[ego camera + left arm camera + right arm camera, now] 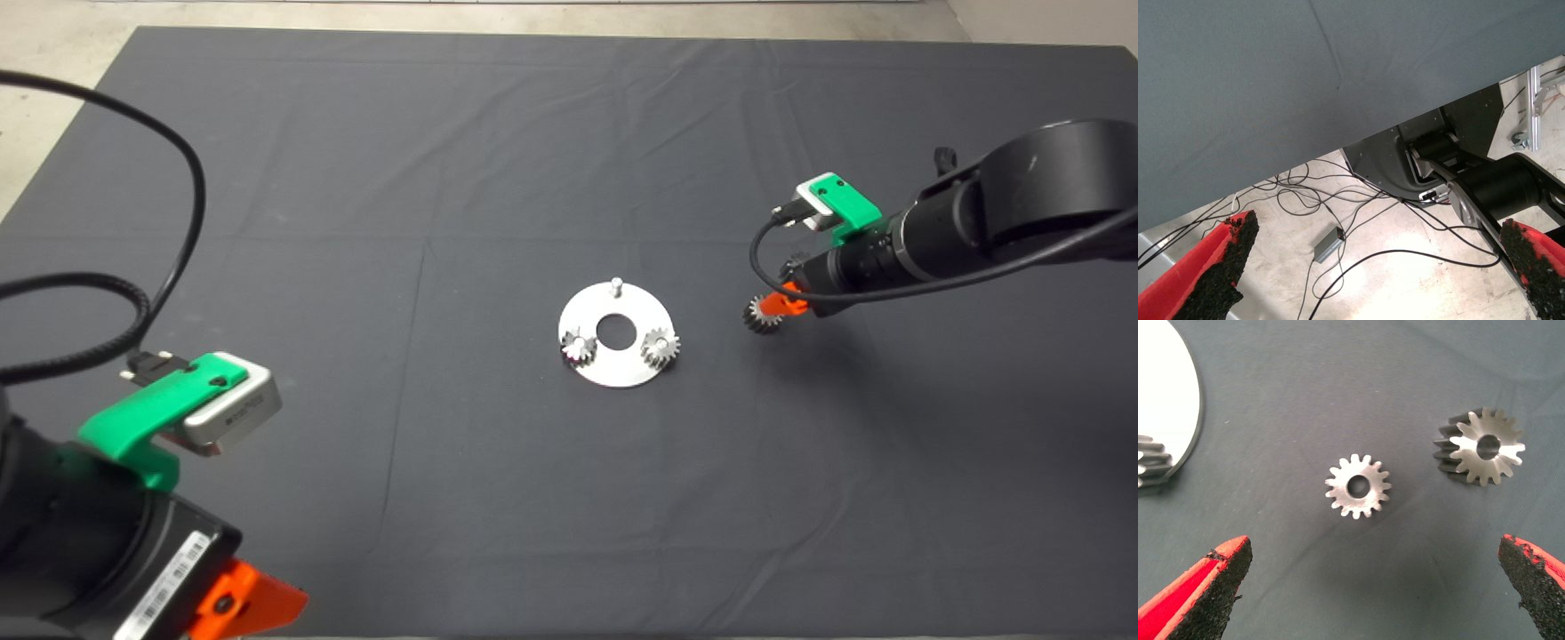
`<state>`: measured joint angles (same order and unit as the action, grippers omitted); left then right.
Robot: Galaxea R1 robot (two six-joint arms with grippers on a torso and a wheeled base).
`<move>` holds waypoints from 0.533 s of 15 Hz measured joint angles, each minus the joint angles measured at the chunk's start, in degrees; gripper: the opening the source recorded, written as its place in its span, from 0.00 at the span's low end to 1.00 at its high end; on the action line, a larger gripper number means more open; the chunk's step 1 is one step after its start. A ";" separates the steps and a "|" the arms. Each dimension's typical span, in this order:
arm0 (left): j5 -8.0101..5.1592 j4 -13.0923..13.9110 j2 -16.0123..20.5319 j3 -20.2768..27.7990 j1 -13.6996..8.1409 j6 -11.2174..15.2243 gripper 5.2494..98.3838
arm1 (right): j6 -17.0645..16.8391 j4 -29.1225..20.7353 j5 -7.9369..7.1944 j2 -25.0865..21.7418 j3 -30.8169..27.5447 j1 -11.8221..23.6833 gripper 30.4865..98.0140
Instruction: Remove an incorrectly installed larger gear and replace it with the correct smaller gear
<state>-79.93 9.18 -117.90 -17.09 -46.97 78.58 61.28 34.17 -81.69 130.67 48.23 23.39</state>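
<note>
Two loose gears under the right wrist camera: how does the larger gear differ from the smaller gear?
The larger gear stands taller and slightly wider, its long tooth flanks showing; the smaller gear looks thin. The smaller gear lies centred below the open right gripper; the larger gear lies off toward one finger. Both lie flat on the mat, bore up, untouched. The left gripper idles, open.

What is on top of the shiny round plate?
On the round plate two small silver gears sit on either side of its centre hole, and a bare pin stands at its far edge. What is beneath the plate is hidden.
</note>
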 measured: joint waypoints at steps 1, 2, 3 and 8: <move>0.00 -0.01 0.00 0.00 0.00 0.00 0.94 | -0.28 0.00 0.29 -0.18 -0.25 -0.02 1.00; 0.02 0.00 0.01 0.00 -0.02 0.00 0.94 | -1.14 0.00 0.41 -0.49 -0.29 -0.05 1.00; 0.04 -0.01 0.12 0.00 0.00 0.03 0.94 | -1.52 0.00 0.53 -1.06 -0.27 -0.05 1.00; 0.87 0.00 0.10 0.00 0.00 0.17 0.94 | -1.94 0.06 6.67 -2.87 -0.29 -2.11 1.00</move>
<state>-79.06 9.18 -117.80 -17.09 -46.97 78.75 59.34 34.23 -75.02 127.80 47.93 21.28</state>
